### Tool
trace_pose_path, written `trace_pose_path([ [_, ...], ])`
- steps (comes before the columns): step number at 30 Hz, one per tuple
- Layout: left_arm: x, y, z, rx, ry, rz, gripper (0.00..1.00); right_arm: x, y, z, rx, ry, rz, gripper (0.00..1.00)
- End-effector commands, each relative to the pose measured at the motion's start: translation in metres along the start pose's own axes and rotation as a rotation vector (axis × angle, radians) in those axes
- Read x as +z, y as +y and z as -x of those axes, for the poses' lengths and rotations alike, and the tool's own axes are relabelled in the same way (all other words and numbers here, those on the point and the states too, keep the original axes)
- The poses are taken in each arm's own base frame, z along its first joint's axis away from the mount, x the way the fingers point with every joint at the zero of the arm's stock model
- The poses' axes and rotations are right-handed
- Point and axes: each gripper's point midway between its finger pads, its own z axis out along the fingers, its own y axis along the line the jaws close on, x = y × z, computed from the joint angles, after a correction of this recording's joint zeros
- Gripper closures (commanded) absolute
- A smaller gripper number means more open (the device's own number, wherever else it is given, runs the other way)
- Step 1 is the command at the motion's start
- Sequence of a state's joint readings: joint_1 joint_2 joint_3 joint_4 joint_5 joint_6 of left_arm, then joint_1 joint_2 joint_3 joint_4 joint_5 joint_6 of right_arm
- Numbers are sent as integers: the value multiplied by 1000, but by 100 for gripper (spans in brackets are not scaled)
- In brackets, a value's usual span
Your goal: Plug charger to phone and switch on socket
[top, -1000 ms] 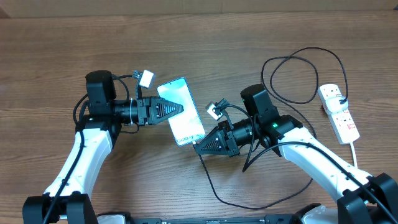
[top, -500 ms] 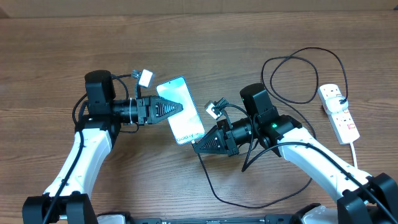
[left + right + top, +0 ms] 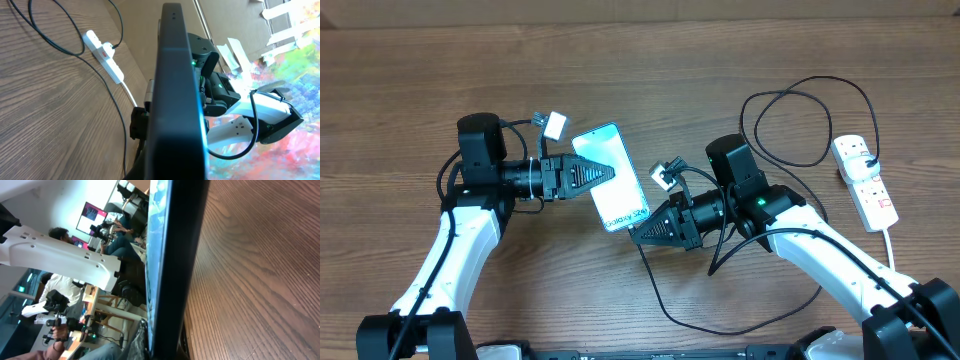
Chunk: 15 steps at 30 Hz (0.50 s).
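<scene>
Overhead: the phone (image 3: 620, 195) sits centre-left, screen up and tilted. The left gripper (image 3: 610, 173) is clamped on its long left edge. The right gripper (image 3: 638, 236) is at the phone's lower end; finger gap unreadable. The charger (image 3: 651, 278) trails down from that tip. The socket (image 3: 865, 182) lies far right on the table (image 3: 720, 40).

Left wrist: phone edge-on mid-frame, socket upper left.

Right wrist: phone edge fills the centre, fingers not discernible.
</scene>
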<state>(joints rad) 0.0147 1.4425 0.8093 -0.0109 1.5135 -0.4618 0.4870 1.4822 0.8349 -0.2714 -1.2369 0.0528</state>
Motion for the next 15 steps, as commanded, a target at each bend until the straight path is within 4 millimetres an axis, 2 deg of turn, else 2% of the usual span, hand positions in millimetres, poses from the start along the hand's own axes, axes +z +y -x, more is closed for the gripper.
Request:
trace_pose_path([
  [1,0,-10,-2,23,24,-47,96,-1,-2,10,-29,-15,-30,96],
  [15,12,-15,-10,48,64,-73,96,-3,1,25,-96,-52,-28,96],
])
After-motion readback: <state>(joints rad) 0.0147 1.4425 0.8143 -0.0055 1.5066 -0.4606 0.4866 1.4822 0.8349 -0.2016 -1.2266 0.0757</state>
